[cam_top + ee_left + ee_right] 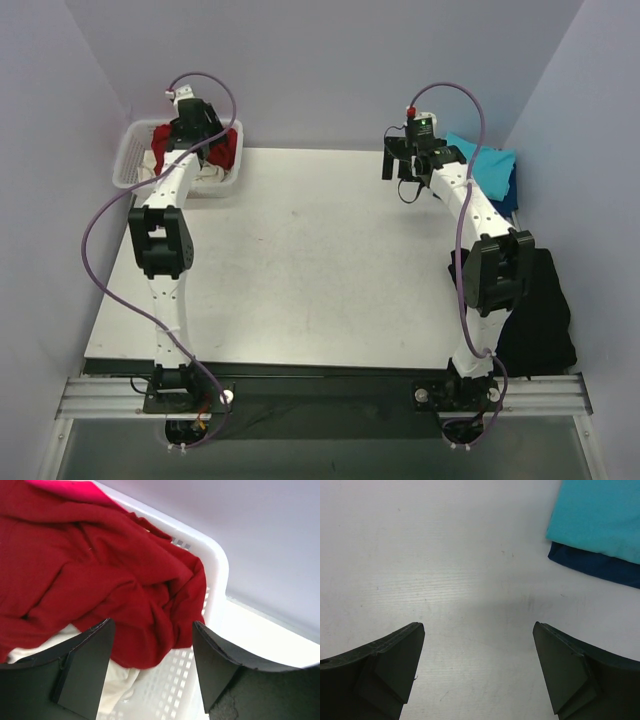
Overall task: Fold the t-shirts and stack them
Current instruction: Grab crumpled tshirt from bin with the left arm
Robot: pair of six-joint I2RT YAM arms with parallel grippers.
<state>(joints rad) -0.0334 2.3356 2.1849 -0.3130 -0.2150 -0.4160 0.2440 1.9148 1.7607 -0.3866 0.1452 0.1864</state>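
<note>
In the left wrist view a crumpled dark red t-shirt [100, 565] fills the white lattice basket [215, 555]. A cream t-shirt [115, 685] lies under it, and a pink-red one [70, 487] shows at the top edge. My left gripper [152, 630] hangs open just above the dark red cloth, holding nothing; from above it is seen over the basket [192, 128]. At the back right a folded turquoise t-shirt [600, 515] lies on a navy one [595, 565]. My right gripper [478, 630] is open over bare table to their left.
The basket [130, 165] stands at the table's back left corner against the wall. A black cloth [540, 310] hangs over the table's right edge beside the right arm. Purple walls close in the table at the back and on both sides.
</note>
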